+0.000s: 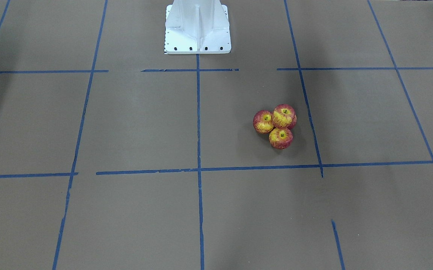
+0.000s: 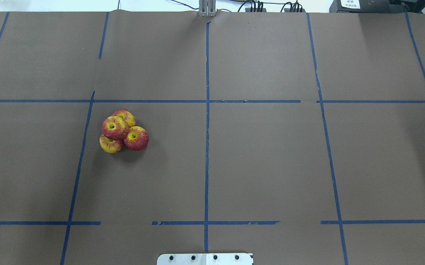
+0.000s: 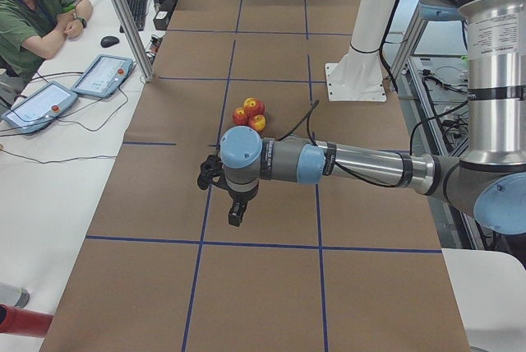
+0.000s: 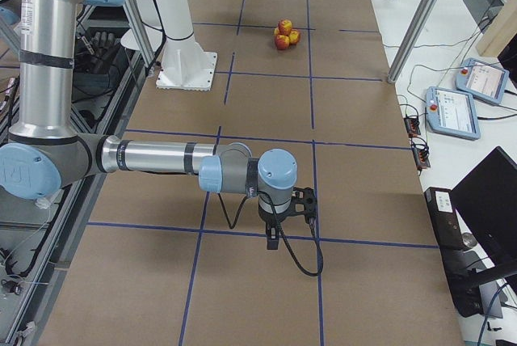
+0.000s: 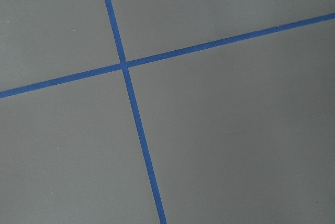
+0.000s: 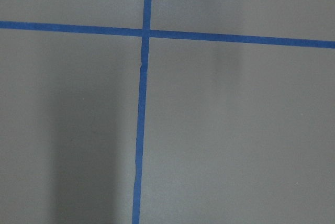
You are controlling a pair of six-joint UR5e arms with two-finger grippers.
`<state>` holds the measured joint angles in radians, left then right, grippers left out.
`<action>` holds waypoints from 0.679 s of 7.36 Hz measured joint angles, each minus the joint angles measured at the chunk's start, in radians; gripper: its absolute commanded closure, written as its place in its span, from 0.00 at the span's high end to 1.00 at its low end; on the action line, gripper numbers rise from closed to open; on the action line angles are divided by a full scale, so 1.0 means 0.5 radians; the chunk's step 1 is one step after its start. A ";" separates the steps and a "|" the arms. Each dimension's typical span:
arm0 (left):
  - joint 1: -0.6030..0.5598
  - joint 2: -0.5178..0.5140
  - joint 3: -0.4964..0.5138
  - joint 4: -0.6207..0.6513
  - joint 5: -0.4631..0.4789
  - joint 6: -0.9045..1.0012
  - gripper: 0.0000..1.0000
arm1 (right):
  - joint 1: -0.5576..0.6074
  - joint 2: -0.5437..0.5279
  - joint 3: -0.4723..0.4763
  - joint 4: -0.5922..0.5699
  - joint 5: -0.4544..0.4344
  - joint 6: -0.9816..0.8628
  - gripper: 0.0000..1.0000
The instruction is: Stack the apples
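Note:
Four red and yellow apples sit in one tight cluster on the brown table. In the overhead view one apple [image 2: 114,127] rests on top of three others [image 2: 125,116] [image 2: 136,139] [image 2: 110,145]. The front view shows three of them [image 1: 284,116] [image 1: 263,121] [image 1: 280,138]. The cluster is small in the left side view [image 3: 251,113] and the right side view [image 4: 284,34]. My left gripper [image 3: 236,214] hangs over the table well short of the apples. My right gripper [image 4: 273,238] hangs far from them. Whether either is open or shut I cannot tell. Both wrist views show only table and blue tape.
The white robot base [image 1: 197,30] stands at the table's middle edge, also in the overhead view [image 2: 205,258]. Blue tape lines grid the table. A seated person [image 3: 33,15] and teach pendants [image 3: 103,75] [image 4: 456,110] are on the side bench.

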<state>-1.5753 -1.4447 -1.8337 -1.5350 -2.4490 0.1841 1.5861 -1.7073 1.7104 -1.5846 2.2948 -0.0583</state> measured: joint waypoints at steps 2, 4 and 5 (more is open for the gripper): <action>-0.005 -0.001 0.001 0.002 0.001 -0.002 1.00 | 0.000 0.000 0.000 0.000 0.000 0.000 1.00; -0.013 0.001 0.002 0.001 0.002 -0.007 1.00 | 0.000 0.000 0.000 0.000 0.000 0.000 1.00; -0.014 0.002 0.003 0.001 0.002 -0.010 1.00 | 0.000 0.000 0.000 0.000 0.000 0.000 1.00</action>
